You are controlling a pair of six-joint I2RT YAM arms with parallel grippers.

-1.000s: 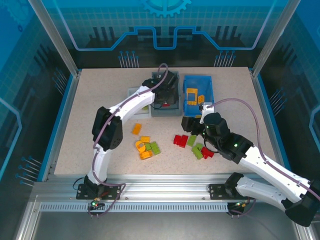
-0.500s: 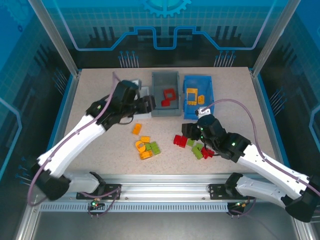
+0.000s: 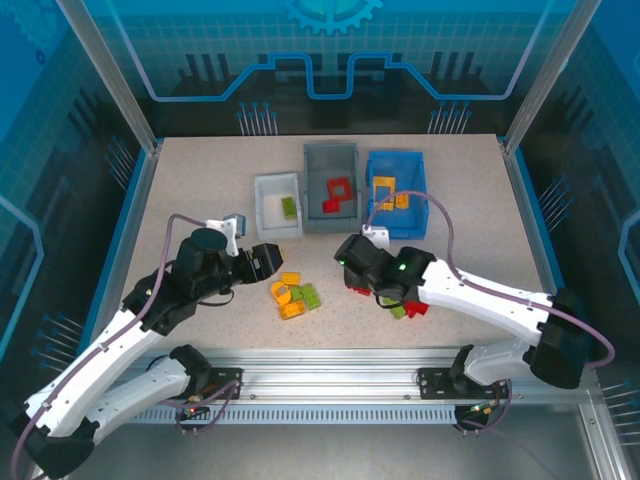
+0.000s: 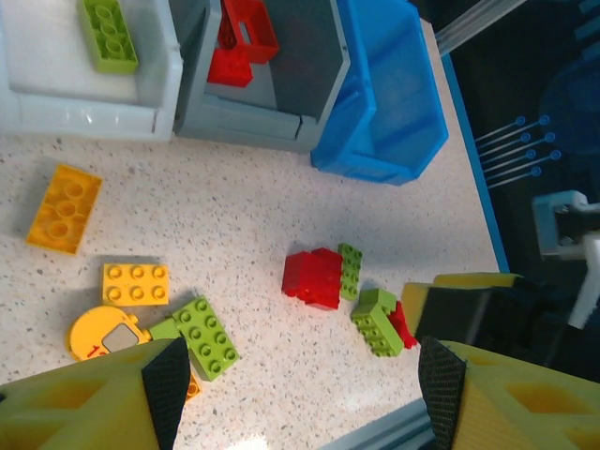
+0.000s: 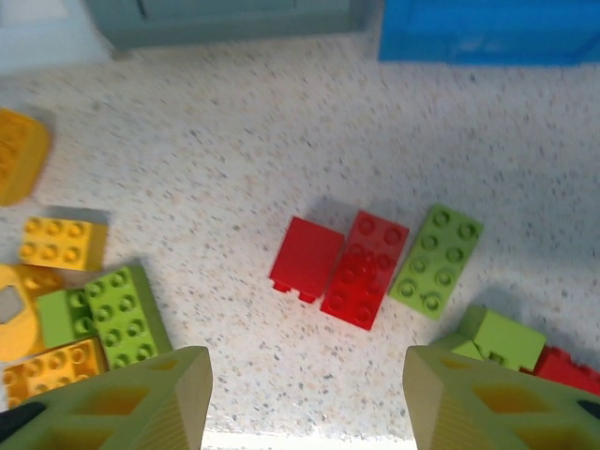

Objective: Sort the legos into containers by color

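Speckled tabletop (image 3: 190,190): white bin (image 3: 277,205), grey bin (image 3: 331,187) and blue bin (image 3: 396,193) line up toward 12 o'clock, with loose legos (image 3: 293,298) scattered toward 6. The left gripper (image 4: 300,375) hangs released and empty at their 10 o'clock. The right gripper (image 5: 305,384), also released, hovers over red bricks (image 5: 342,262).

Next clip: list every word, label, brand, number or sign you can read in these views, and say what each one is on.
No words, brands or numbers can be read in these views.
Round orange lego: a small red mark near its edge, too small and blurred to read.
Back wall: a gear and line graphic, no lettering visible.
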